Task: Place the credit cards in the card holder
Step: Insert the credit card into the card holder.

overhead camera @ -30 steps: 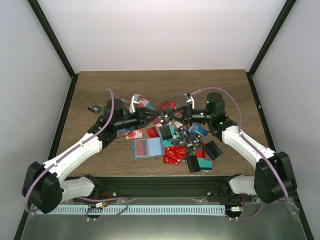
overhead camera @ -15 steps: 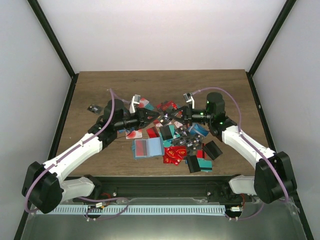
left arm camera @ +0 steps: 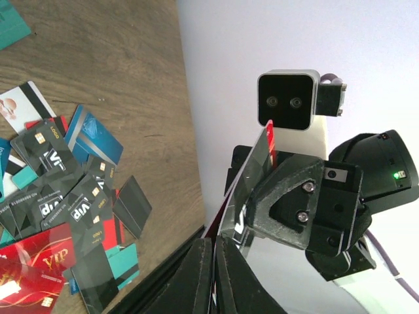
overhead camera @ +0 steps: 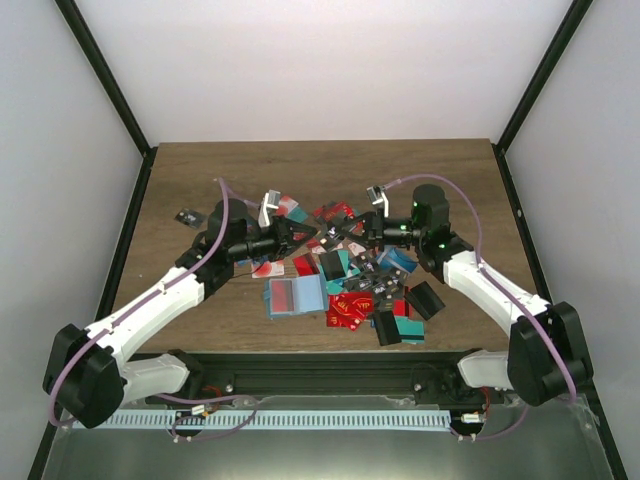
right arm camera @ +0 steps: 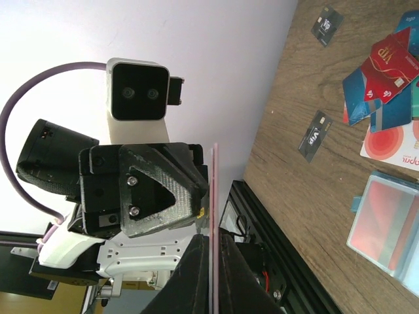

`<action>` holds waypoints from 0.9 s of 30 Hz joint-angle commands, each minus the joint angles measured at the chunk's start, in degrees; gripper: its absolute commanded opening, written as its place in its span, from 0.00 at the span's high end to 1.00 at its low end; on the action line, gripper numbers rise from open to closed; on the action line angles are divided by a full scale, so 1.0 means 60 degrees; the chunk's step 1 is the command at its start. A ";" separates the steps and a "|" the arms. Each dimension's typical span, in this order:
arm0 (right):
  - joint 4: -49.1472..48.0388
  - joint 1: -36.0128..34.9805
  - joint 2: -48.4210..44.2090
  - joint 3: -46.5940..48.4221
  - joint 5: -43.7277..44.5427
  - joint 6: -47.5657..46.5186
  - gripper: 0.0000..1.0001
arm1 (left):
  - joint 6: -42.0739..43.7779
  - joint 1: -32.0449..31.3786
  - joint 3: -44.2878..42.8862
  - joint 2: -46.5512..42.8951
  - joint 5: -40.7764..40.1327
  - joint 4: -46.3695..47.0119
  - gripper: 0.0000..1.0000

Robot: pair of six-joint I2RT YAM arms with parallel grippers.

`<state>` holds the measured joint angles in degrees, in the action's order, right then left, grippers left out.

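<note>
The holder lies open on the table, on the near-left edge of the pile, with something red showing in its pocket. Up and slightly right of it, the left hand is clenched on one end of a red card, held off the table. The right hand is clamped on the other end, so the two hands meet nose to nose over the heap. It looks like a pass from one hand to the other.

To do it well, I'd say only one hand should let go, and only once the other's bite is square on the card rather than on a corner. A thin card held at the edge will swing or slip. The hand that keeps it should then go down to the holder and lead with a short edge, low and flat into the pocket mouth. The free hand could pin the holder.

To the right, the remaining cards lie scattered and overlapping.
</note>
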<state>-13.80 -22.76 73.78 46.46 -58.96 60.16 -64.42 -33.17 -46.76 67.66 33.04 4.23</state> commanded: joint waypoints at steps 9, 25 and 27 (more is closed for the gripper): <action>0.1282 -0.0112 0.0076 0.0560 0.0558 -0.1168 0.62 | 0.0467 -0.0067 -0.0266 0.0051 -0.0177 -0.0522 0.96; 0.6763 0.0465 0.0050 -0.0157 0.5728 -0.1998 0.00 | 0.2447 -0.0053 -0.1947 0.3629 -0.0137 -0.0805 0.96; 0.7392 0.0580 -0.0058 -0.0090 0.6179 -0.2091 0.00 | 0.2435 -0.0053 -0.2158 0.3678 -0.0289 -0.1091 0.96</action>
<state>17.34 -20.60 74.30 44.93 -32.38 49.91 -52.53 -33.41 -56.01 89.67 32.16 -0.62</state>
